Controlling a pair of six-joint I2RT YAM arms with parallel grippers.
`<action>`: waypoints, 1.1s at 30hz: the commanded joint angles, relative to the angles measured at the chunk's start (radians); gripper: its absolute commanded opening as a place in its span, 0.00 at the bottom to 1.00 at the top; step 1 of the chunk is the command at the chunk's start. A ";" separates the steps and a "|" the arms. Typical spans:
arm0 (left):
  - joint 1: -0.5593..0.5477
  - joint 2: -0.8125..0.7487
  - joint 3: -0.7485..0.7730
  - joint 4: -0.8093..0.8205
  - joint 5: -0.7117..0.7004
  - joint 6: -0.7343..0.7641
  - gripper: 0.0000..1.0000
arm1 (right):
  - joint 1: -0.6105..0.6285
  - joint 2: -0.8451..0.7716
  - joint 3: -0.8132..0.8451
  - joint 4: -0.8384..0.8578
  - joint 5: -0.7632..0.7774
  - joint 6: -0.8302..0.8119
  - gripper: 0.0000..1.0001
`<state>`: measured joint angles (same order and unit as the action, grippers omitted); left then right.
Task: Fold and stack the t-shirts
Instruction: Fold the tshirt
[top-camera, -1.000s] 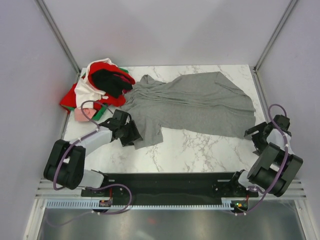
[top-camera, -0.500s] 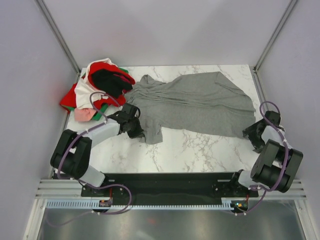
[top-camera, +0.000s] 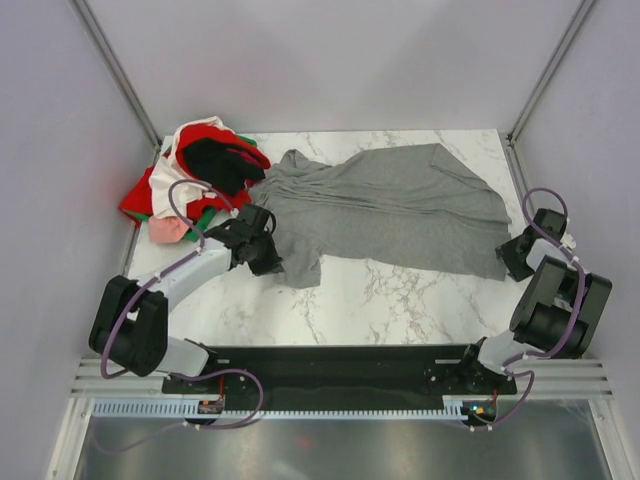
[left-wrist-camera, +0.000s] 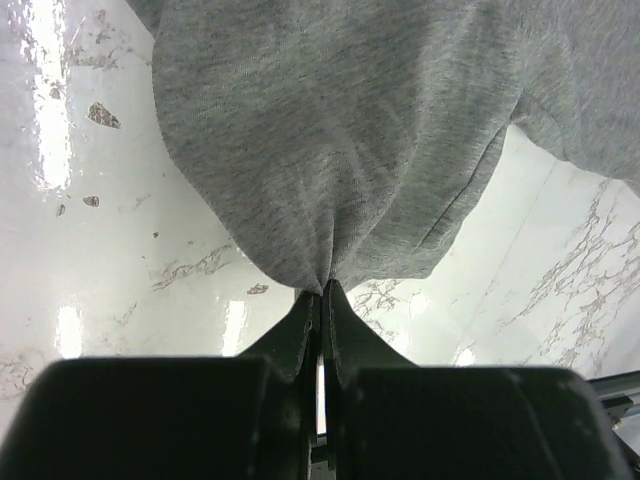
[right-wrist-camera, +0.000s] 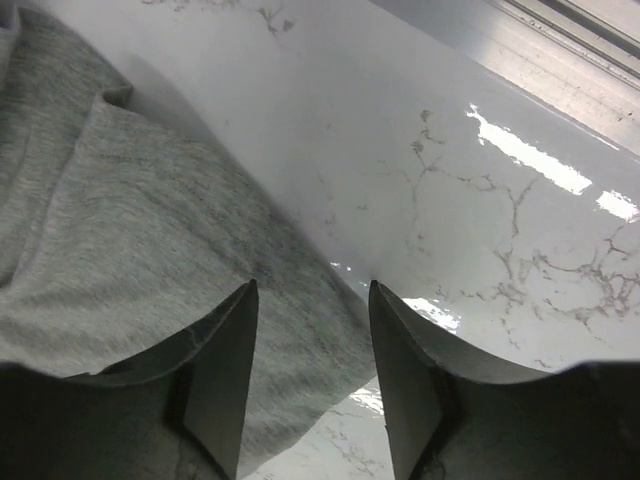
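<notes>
Grey t-shirt, one only, lies spread from centre to three o'clock on the table, one heap of coloured t-shirts at ten o'clock; wrist views show the left gripper clamped on its hem, the right gripper with fingers apart over its edge.

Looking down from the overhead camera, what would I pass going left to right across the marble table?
heap of red, white, black, pink and green cloth t-shirts → left gripper → large heather-grey t-shirt → right gripper
</notes>
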<state>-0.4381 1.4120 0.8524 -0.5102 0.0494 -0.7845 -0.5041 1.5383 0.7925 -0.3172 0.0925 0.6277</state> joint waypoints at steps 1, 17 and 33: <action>0.001 -0.041 0.028 -0.025 -0.031 -0.009 0.02 | 0.001 -0.023 -0.071 -0.017 -0.030 -0.008 0.60; 0.009 -0.088 0.016 -0.045 -0.046 0.007 0.02 | 0.004 -0.070 -0.091 -0.045 -0.088 -0.020 0.44; 0.010 -0.399 0.192 -0.378 -0.020 -0.082 0.02 | -0.016 -0.409 0.174 -0.397 -0.171 0.027 0.00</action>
<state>-0.4324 1.0962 0.9676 -0.7471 0.0334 -0.8177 -0.5041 1.2285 0.8501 -0.6037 -0.0692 0.6201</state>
